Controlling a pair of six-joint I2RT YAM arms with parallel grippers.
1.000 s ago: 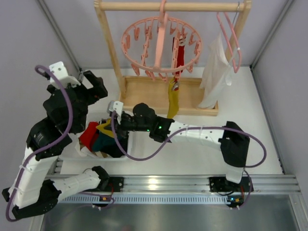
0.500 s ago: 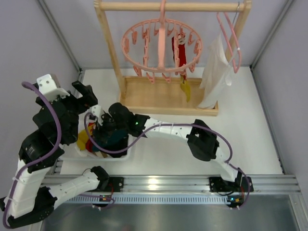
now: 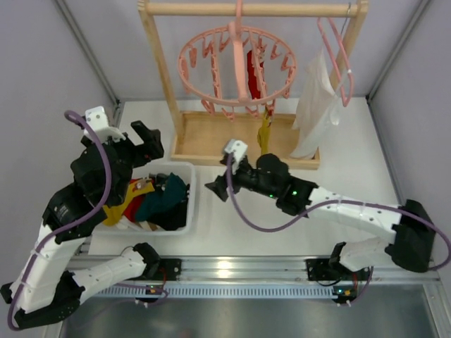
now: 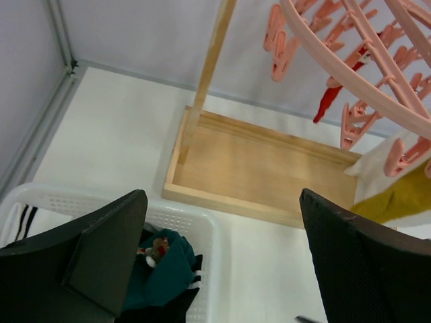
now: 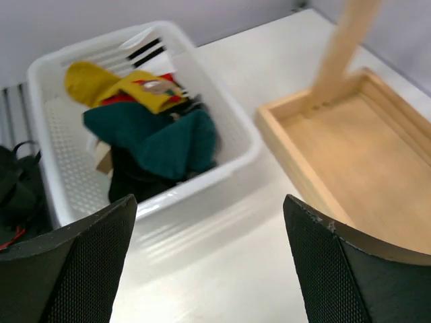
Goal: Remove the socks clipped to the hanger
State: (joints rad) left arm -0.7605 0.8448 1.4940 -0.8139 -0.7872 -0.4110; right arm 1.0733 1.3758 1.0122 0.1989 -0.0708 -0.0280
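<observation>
The pink ring hanger (image 3: 236, 70) hangs from the wooden rack's bar, and a red sock (image 3: 255, 77) and a mustard yellow sock (image 3: 264, 130) are clipped to it. The left wrist view shows the same hanger (image 4: 350, 60), red sock (image 4: 330, 101) and yellow sock (image 4: 397, 198). Several loose socks, teal (image 5: 155, 138) and yellow (image 5: 114, 84) among them, lie in the white basket (image 3: 189, 211). My right gripper (image 3: 217, 187) is open and empty just right of the basket, over bare table (image 5: 212, 262). Over the basket's far end, my left gripper (image 3: 149, 144) is also open and empty (image 4: 225, 269).
The wooden rack's base tray (image 3: 211, 144) stands behind the basket, with its upright post (image 3: 158, 56) at the left. A white cloth (image 3: 313, 105) on a slim pink clothes hanger hangs at the rack's right end. Grey walls close in both sides.
My right gripper was shut over the basket, and has now drawn back to the right and opened, empty. The left arm shifted slightly. The ring hanger swung a little.
</observation>
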